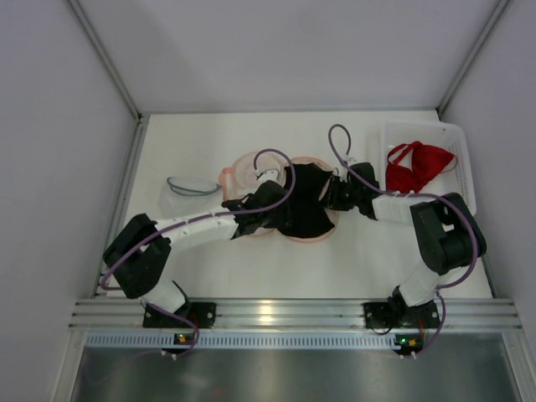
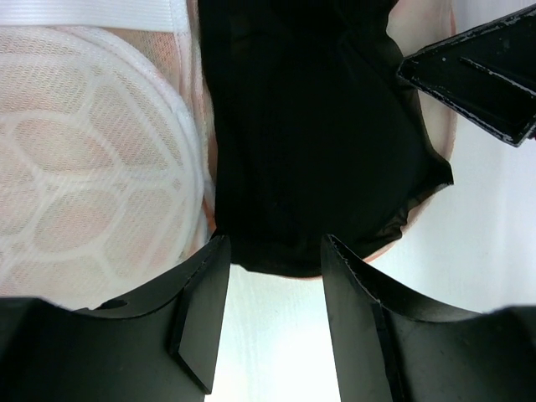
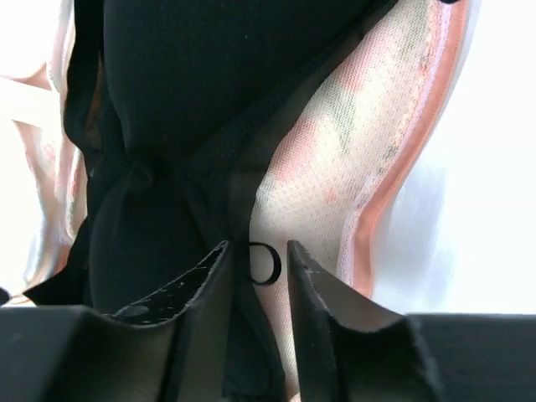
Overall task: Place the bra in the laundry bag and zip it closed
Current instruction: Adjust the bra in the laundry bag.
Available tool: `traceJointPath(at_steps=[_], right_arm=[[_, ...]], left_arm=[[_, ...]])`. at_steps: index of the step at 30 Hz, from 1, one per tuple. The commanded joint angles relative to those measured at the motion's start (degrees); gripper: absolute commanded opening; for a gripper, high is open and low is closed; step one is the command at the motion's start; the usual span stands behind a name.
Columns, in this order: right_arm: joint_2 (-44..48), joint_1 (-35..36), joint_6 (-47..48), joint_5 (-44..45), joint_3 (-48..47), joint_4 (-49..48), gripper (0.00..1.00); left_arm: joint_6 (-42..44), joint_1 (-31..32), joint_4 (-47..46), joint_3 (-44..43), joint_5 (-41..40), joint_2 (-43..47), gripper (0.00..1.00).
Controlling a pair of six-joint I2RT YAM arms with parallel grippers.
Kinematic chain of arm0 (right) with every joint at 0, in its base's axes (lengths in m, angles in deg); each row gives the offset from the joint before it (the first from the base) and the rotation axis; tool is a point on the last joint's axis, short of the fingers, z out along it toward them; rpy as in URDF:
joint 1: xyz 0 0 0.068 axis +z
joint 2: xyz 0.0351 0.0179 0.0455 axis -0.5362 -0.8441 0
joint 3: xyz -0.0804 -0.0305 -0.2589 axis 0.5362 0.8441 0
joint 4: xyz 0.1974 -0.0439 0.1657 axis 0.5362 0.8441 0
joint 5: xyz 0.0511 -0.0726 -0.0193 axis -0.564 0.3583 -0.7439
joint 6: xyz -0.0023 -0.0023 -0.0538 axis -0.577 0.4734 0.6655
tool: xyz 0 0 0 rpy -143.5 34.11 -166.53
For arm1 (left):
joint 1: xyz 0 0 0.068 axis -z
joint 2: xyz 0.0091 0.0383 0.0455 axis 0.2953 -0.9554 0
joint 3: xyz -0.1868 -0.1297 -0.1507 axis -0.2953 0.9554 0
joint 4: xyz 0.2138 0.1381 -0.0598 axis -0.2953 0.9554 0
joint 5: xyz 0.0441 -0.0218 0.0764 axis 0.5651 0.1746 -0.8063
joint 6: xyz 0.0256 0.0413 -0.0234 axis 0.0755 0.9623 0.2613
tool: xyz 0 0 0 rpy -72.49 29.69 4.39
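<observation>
Centrally on the table (image 1: 368, 251) the black bra (image 1: 306, 205) lies spread over the pink mesh laundry bag (image 1: 237, 174); the left gripper (image 2: 272, 247) stands half-wide at the bra's edge, its fingers (image 2: 201, 289) apart with the hem just between the tips and nothing pinched. Opposite, the right gripper (image 3: 257, 251) is narrow, with a black strap and its small ring (image 3: 265, 264) in the gap; whether the pads press it I cannot tell; a red bra (image 1: 416, 163) sits in the white basket (image 1: 463, 146) at the right.
</observation>
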Motion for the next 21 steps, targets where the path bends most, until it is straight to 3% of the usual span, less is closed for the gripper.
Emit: traceJointPath(at_steps=[1,2,4,13,21], right_arm=[[-0.4,0.7,-2.2,-2.6,0.8,-3.6,0.28],[-0.3,0.7,-2.6,-3.1,0.7,-3.8,0.13],[0.7,0.7,-2.8,-2.7,0.9,-3.7,0.01],[9.5,0.7,-4.9,-1.0,1.6,-5.4,0.0],[11.6,0.7,-7.8,-0.4,2.5,-11.3,0.0]], left_arm=[[-0.7,0.3,-1.6,-0.4,-0.1,-0.7,0.53],[-0.7,0.3,-1.6,-0.3,0.0,-0.5,0.53],[-0.7,0.4,-1.6,-0.3,-0.1,-0.3,0.53],[-1.6,0.6,-1.6,0.1,-0.8,-0.6,0.52],[-1.5,0.6,-1.8,0.1,0.1,0.2,0.51]])
